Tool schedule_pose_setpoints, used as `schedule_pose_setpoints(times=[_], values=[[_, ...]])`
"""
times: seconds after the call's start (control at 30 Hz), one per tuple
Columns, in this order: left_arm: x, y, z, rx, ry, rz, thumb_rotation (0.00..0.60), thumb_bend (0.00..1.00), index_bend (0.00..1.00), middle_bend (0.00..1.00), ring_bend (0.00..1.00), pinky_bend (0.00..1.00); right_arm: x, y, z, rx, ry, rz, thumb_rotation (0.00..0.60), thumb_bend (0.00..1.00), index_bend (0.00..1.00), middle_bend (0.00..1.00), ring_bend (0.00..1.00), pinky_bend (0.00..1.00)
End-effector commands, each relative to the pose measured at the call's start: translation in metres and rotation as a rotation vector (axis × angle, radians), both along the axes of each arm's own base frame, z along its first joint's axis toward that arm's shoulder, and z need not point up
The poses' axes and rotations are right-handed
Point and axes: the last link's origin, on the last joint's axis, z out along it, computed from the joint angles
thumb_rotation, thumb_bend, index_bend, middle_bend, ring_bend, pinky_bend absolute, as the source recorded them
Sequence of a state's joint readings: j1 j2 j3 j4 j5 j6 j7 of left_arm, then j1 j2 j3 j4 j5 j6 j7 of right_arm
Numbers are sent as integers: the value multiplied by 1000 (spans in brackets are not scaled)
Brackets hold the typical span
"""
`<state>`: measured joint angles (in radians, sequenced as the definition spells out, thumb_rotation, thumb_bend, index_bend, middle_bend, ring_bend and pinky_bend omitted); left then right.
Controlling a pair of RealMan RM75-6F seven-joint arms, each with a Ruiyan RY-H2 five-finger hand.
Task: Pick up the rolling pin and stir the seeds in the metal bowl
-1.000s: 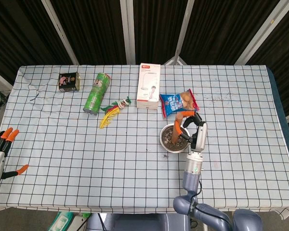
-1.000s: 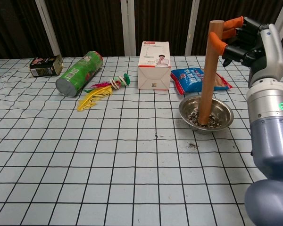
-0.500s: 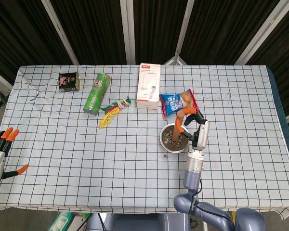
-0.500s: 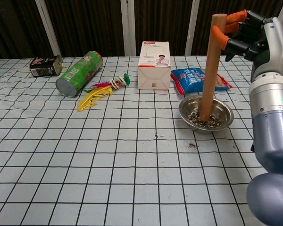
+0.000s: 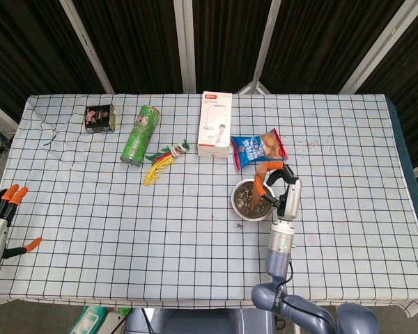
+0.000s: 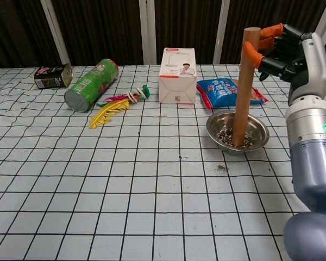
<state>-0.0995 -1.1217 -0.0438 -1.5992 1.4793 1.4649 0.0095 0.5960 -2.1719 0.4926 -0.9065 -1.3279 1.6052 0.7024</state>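
Note:
A wooden rolling pin (image 6: 242, 87) stands almost upright with its lower end in the seeds of the metal bowl (image 6: 257, 129). My right hand (image 6: 285, 51) grips the pin near its top, orange fingertips (image 6: 252, 53) wrapped around it. From the head view the pin (image 5: 257, 190) looks foreshortened over the bowl (image 5: 240, 206), with the right hand (image 5: 282, 191) just to its right. My left hand (image 5: 0, 219) hangs at the table's left edge, fingers spread, holding nothing.
Behind the bowl lie a blue snack bag (image 6: 220, 90) and a white box (image 6: 177, 75). A green can (image 6: 91, 84) on its side, a feather toy (image 6: 117, 105) and a small tin (image 6: 52, 75) sit at the back left. A few seeds (image 6: 223, 167) are spilled before the bowl.
The right hand has shifted the pin slightly, its lower end moving rightward within the bowl over the second. The left hand has not moved.

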Motion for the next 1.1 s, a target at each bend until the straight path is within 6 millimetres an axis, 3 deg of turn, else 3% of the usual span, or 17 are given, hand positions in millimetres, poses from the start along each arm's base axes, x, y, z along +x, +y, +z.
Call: schedule_pose_setpoints(times=[0.03, 0.3, 0.5, 0.63, 0.8, 1.1], values=[[0, 0, 0, 0, 0, 0, 600, 200, 37, 0, 0, 0, 2, -1, 3, -9, -1, 10, 600, 836, 803, 722, 690, 694], [-1, 0, 0, 1, 1, 1, 600, 200, 37, 0, 0, 0, 15, -10, 34, -83, -5, 64, 600, 836, 803, 722, 691, 694], [0, 0, 0, 2, 1, 1, 600, 201, 37, 0, 0, 0, 13, -13, 79, -157, 59, 98, 600, 836, 802, 723, 690, 694], [-1, 0, 0, 1, 2, 1, 600, 200, 37, 0, 0, 0, -7, -9, 107, -169, 139, 86, 600, 836, 803, 722, 691, 694], [0, -1, 0, 3, 5, 2, 600, 201, 38, 0, 0, 0, -48, 4, 142, -181, 243, 27, 600, 836, 802, 722, 691, 694], [0, -1, -1, 11, 11, 5, 600, 200, 38, 0, 0, 0, -113, 37, 167, -67, 490, -57, 600, 836, 803, 722, 691, 694]])
